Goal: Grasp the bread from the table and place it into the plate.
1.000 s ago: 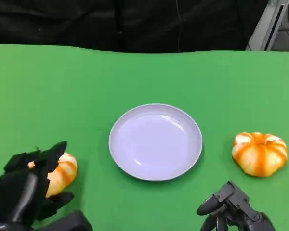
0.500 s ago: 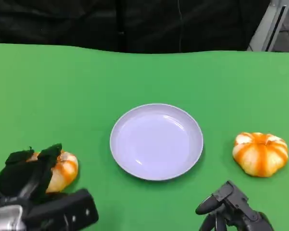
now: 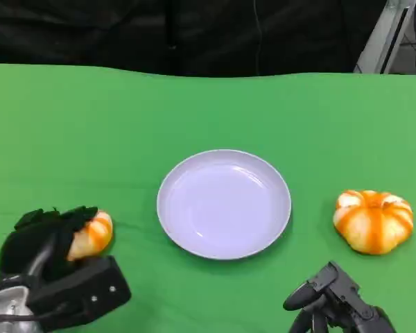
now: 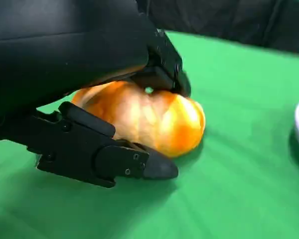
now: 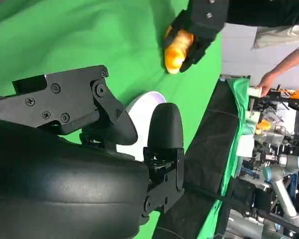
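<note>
Over at the tabletop's [image 3: 208, 111] near-left corner, the left hand [image 3: 45, 239] closes around one bread [image 3: 91, 234], while the right hand [image 3: 331, 300] hangs mostly closed, holding nothing.

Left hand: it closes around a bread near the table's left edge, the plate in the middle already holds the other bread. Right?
Not quite. The left hand does close around a bread, but the plate is empty in the head view; the other bread lies on the table, right of it.
</note>
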Robot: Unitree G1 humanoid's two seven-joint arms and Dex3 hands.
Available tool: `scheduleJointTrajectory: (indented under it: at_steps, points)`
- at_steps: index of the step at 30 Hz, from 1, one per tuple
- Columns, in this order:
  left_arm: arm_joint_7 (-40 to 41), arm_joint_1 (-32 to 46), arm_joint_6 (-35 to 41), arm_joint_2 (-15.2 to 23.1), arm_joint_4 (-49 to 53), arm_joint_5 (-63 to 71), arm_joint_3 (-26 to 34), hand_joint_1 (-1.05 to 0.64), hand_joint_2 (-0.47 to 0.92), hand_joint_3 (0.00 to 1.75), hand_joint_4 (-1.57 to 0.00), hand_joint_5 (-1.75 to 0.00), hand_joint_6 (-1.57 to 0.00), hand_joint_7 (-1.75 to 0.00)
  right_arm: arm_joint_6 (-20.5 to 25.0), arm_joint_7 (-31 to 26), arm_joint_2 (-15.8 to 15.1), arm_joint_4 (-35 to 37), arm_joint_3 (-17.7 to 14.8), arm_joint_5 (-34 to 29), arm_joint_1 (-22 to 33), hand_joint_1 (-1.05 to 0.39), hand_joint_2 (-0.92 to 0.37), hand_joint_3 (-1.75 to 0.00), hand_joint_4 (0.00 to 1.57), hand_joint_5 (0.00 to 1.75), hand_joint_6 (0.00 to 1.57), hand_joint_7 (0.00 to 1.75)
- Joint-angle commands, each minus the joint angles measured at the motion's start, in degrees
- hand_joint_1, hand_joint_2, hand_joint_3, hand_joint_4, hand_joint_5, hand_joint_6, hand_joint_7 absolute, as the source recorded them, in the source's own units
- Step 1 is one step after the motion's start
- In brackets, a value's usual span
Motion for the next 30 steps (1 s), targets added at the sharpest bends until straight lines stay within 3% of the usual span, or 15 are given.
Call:
scheduleJointTrajectory:
  at_steps: [1, 5, 12, 19, 23, 30]
  points:
    - [6.58, -0.75, -6.65, 1.8, 5.19, -1.55, -0.15, -0.23, 0.55, 1.19, -0.93, -1.71, -0.76, -1.62, -0.22, -0.31, -0.34, -0.11, -0.43, 0.15, 0.02, -0.08, -0.92, -1.16, 0.36, 1.75, 0.16, 1.75]
    - [9.52, -0.79, -9.62, 2.45, 5.61, -1.71, -0.72, -0.29, 0.52, 1.25, -0.9, -1.74, -0.69, -1.74, 0.17, -0.44, -0.1, -0.29, -0.23, 0.0, -0.1, -0.07, -0.92, -1.17, 0.36, 1.75, 0.16, 1.75]
    - [14.94, 1.91, -14.74, 3.81, 0.64, -1.34, -0.49, -0.25, 0.41, 1.35, -0.86, -1.75, -0.65, -1.73, 0.55, -1.17, 0.38, -0.28, 0.05, -0.87, -0.44, -0.07, -0.92, -1.17, 0.37, 1.75, 0.16, 1.75]
    - [16.16, 2.88, -16.27, 3.73, -1.01, -1.78, -0.26, -0.23, 0.39, 1.36, -0.85, -1.75, -0.65, -1.73, 0.51, -1.15, 0.44, -0.19, 0.1, -0.72, -0.48, -0.06, -0.92, -1.18, 0.36, 1.75, 0.16, 1.75]
    - [20.56, 2.29, -22.62, 0.86, -8.12, 0.19, -2.14, -0.23, 0.42, 1.4, -0.81, -1.75, -0.63, -1.71, 0.17, -1.19, 0.26, -0.03, 0.15, -0.97, -0.49, -0.06, -0.92, -1.18, 0.36, 1.75, 0.16, 1.75]
    - [22.6, -3.68, -22.76, -3.8, -5.49, 3.25, -5.17, -0.25, 0.38, 1.51, -0.85, -1.75, -0.64, -1.74, -0.35, -0.84, 0.07, 0.52, 0.22, -0.54, -0.72, -0.06, -0.92, -1.19, 0.36, 1.75, 0.15, 1.75]
